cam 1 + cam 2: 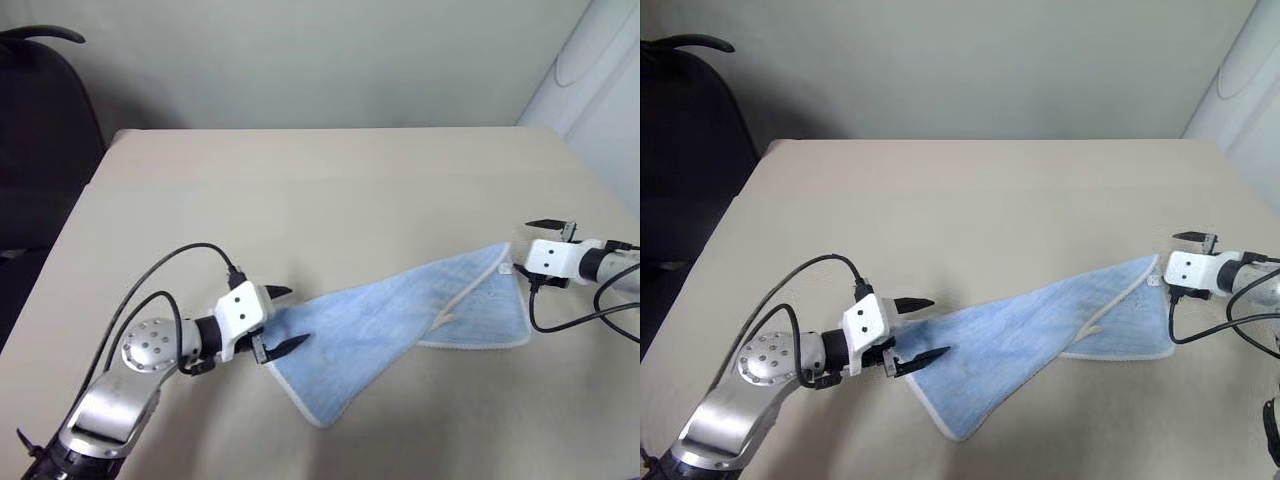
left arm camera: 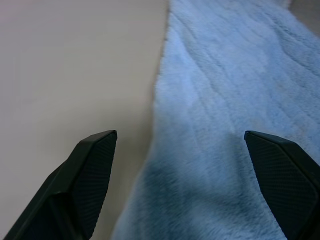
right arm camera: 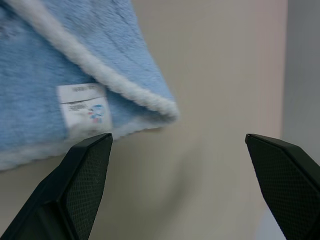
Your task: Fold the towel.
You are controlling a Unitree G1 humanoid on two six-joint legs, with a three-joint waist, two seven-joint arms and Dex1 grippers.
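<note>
Blue towel [image 1: 400, 325]: stretched loosely folded across the beige table [image 1: 300, 190], between both grippers.
Left gripper [image 1: 283, 320]: jaws spread, towel's near end just ahead.
Right gripper [image 1: 552, 252]: jaws spread, empty, beside the labelled corner.

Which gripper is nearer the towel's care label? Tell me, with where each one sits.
Right. The right gripper hangs open at the towel's far corner, beside the care label. The left gripper stands open at the towel's opposite end, far from the label.

place: office/lab? | beige table [image 1: 330, 190], black office chair [image 1: 40, 130], plain wall [image 1: 300, 60]
</note>
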